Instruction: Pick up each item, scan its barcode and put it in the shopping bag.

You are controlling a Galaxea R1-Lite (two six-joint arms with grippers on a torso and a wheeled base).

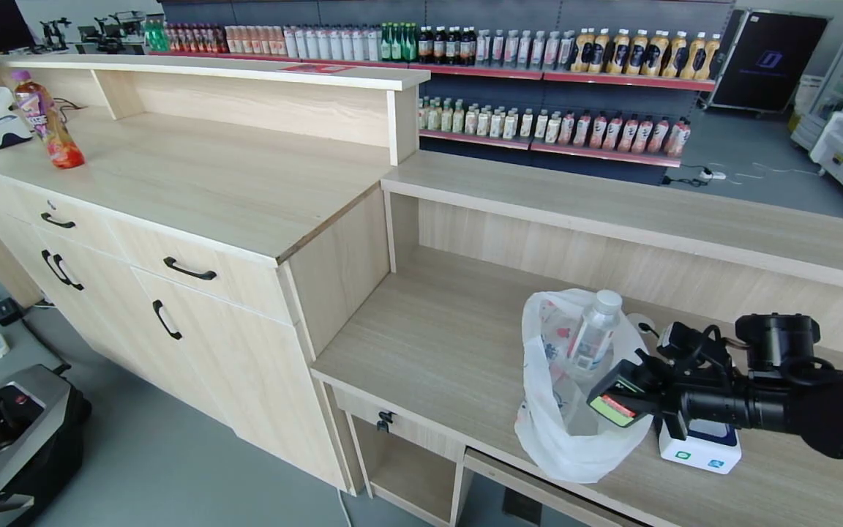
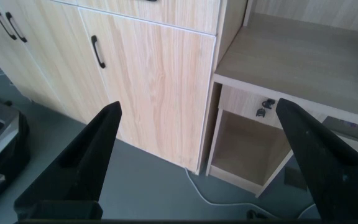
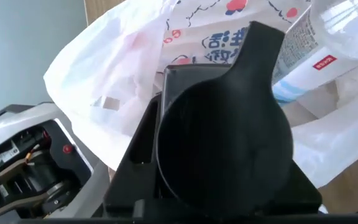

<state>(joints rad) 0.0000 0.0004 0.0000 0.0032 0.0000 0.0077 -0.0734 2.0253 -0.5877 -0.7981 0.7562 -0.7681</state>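
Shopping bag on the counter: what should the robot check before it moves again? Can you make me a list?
1. White plastic shopping bag sits open on the lower wooden counter: ok.
2. Clear water bottle with a white cap is inside the bag: ok.
3. Right gripper is at the bag's mouth: ok.
4. Right gripper has let go of its load: not ok.
5. Left gripper is open and empty: ok.
6. Orange drink bottle with a purple cap is bagged: not ok; it stands on the higher wooden counter.

Bottle (image 1: pixel 593 333) in shopping bag (image 1: pixel 547 432); box (image 1: pixel 699 448) just right
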